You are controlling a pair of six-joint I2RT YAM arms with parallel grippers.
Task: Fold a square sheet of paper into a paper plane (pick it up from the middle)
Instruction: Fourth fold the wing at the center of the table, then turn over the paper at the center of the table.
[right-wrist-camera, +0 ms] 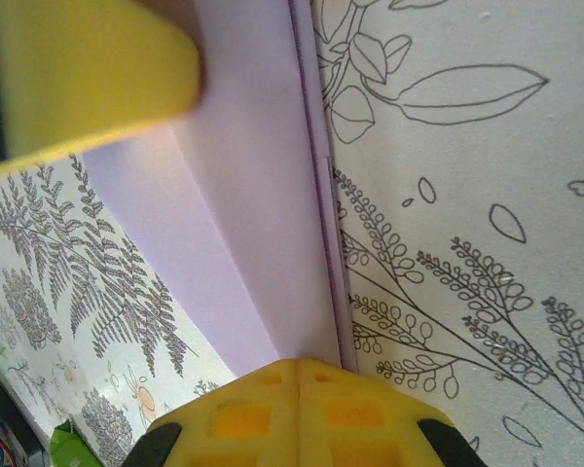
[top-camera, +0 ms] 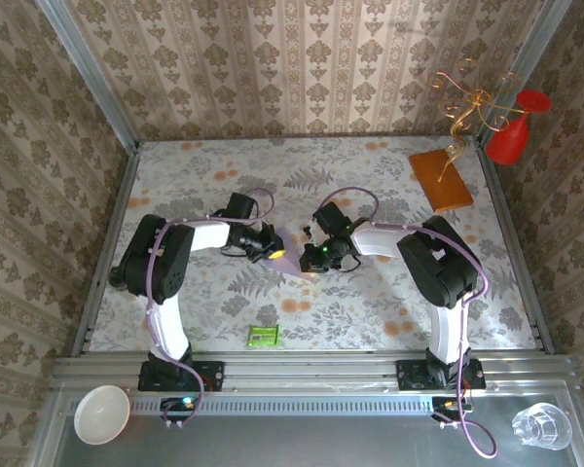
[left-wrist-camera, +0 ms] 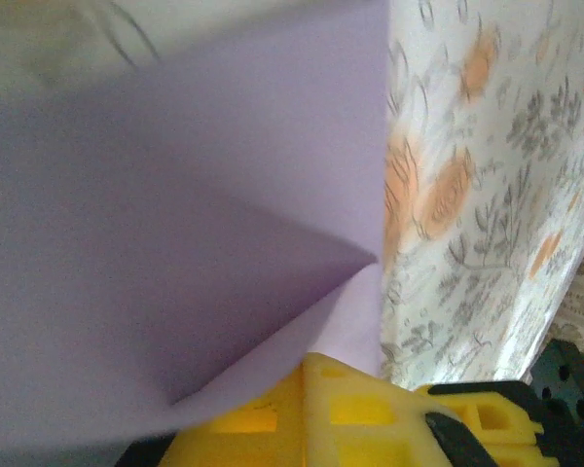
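We saw the pale lavender sheet of paper (left-wrist-camera: 175, 243), yellow fingers (right-wrist-camera: 88, 78), a white tablecloth (top-camera: 370, 311) with orange flowers and grey ferns.

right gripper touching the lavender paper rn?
Touching. In the right wrist view the folded lavender paper runs down to the closed yellow fingers of the right gripper and meets them with no gap showing.
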